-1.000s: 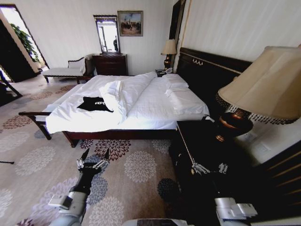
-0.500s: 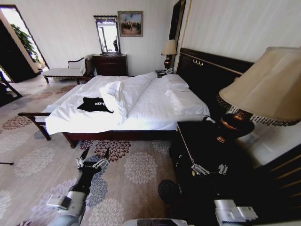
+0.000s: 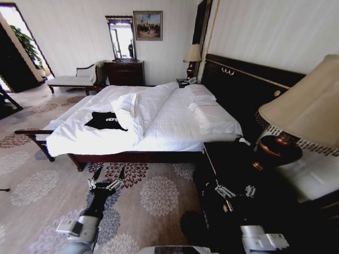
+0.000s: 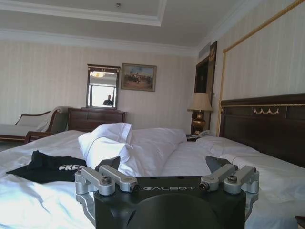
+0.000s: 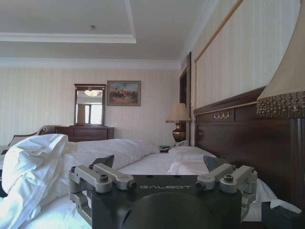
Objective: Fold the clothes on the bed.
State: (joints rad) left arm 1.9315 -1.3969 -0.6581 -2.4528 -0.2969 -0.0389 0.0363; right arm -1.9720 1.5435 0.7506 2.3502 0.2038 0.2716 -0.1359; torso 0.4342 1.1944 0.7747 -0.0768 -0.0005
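Observation:
The clothes, a black T-shirt point(image 3: 106, 120) with white lettering, lie spread near the foot end of the bed point(image 3: 169, 114), beside a bunched fold of white duvet. In the left wrist view the T-shirt point(image 4: 45, 167) lies ahead on the sheet, well beyond my left gripper point(image 4: 164, 162). My left gripper point(image 3: 109, 173) is open and empty, held low over the carpet short of the bed's side rail. My right gripper point(image 3: 235, 189), also open and empty, hangs over the dark nightstand; the right wrist view shows this gripper point(image 5: 159, 162) facing the pillows and headboard.
A dark nightstand point(image 3: 228, 159) with a large shaded lamp point(image 3: 307, 111) stands close on my right. Patterned carpet point(image 3: 153, 196) lies between me and the bed. A dresser point(image 3: 126, 72) with a mirror and a pale chaise point(image 3: 71, 80) stand at the far wall.
The whole head view has shifted: the lamp slid right and the bed sits slightly lower and nearer, so the camera moved. Both arms hold the same pose.

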